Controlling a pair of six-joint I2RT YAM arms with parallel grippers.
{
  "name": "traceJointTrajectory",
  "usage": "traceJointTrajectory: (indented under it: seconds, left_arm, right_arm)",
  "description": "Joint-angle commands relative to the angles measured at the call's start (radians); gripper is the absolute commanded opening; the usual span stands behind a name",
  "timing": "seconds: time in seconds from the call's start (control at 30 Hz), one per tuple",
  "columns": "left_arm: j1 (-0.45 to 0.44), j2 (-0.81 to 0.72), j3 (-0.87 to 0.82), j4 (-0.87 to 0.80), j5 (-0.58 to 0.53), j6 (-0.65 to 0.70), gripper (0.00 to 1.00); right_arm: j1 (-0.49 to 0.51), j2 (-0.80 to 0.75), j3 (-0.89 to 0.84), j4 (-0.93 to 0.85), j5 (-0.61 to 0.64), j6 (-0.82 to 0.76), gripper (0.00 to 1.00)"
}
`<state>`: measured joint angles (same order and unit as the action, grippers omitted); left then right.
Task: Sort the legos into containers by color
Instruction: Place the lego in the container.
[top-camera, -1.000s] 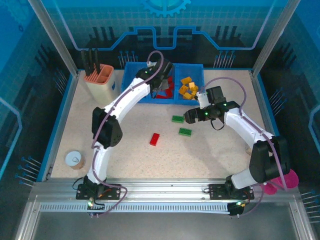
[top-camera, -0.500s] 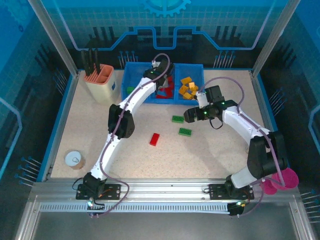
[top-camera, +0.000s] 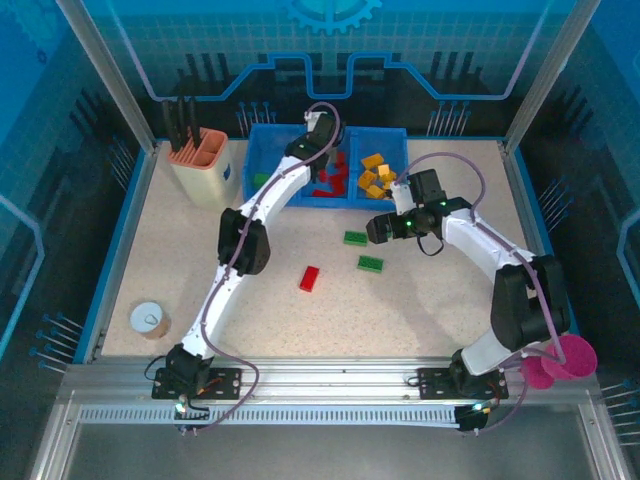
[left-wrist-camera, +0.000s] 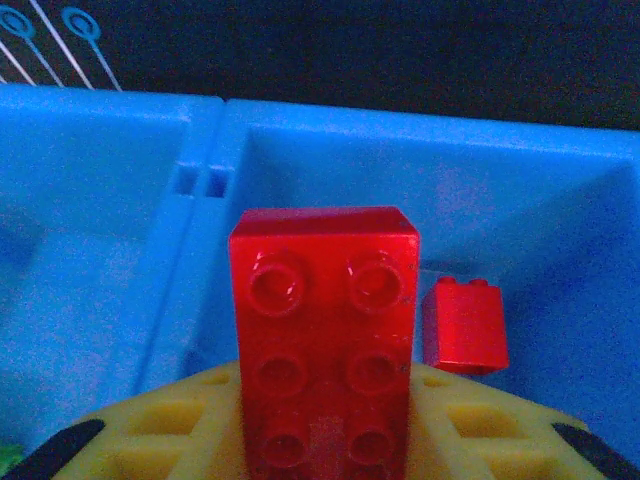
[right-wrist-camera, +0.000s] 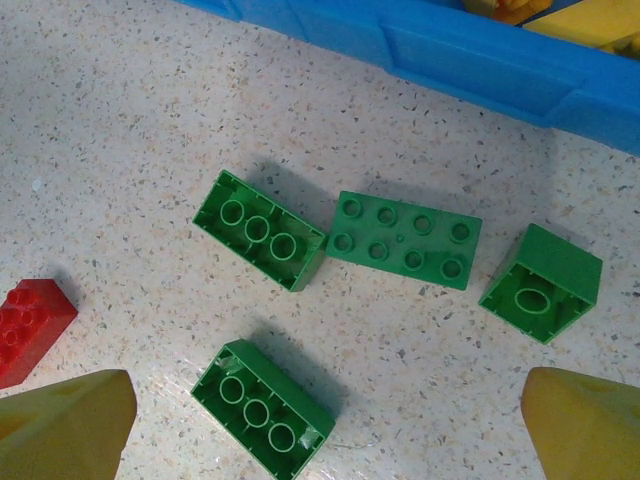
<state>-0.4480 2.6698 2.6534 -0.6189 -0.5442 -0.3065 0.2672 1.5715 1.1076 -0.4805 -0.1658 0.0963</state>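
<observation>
While the left hand (top-camera: 322, 145) hangs over the middle compartment of the blue tray (left-wrist-camera: 400, 150), at the upper centre of the overhead view, a red eight-stud brick (left-wrist-camera: 322, 340) sits between its yellow fingers (left-wrist-camera: 150, 425). Whether they clamp it I cannot tell. A small red brick (left-wrist-camera: 465, 325) lies on the compartment floor just right of it. Orange-yellow bricks (top-camera: 375, 175) fill the right compartment. Right of centre, the right hand (top-camera: 375, 228) hovers over the desk (right-wrist-camera: 120, 130) with its fingers spread wide. Four green bricks lie loose below it: three studs down (right-wrist-camera: 260, 243) (right-wrist-camera: 541, 283) (right-wrist-camera: 264, 408) and one studs up (right-wrist-camera: 404, 240). A red brick (right-wrist-camera: 28, 325) lies at the left edge.
</observation>
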Motion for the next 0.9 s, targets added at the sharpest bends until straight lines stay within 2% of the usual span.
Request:
traceJointTrajectory:
  seconds: [0.0, 0.2, 0.57, 0.77, 0.87]
  left_arm:
    - [0.002, 0.039, 0.03, 0.121, 0.017, 0.037, 0.39]
    - [0.006, 0.09, 0.056, 0.186, 0.021, 0.02, 0.41]
    - [0.012, 0.104, 0.052, 0.165, 0.046, -0.001, 0.48]
    - [0.01, -0.03, 0.004, 0.173, 0.075, 0.073, 0.5]
    - [0.0, -0.191, -0.131, 0.181, 0.093, 0.124, 0.55]
  right_arm:
    - [0.003, 0.024, 0.035, 0.013, -0.023, 0.003, 1.0]
    - [0.012, 0.027, 0.043, 0.007, -0.019, 0.0, 1.0]
    - [0.014, 0.044, 0.057, -0.004, -0.016, -0.003, 1.0]
    - [0.02, 0.049, 0.082, -0.016, -0.017, -0.008, 1.0]
    - [0.024, 0.038, 0.095, -0.019, -0.011, -0.01, 1.0]
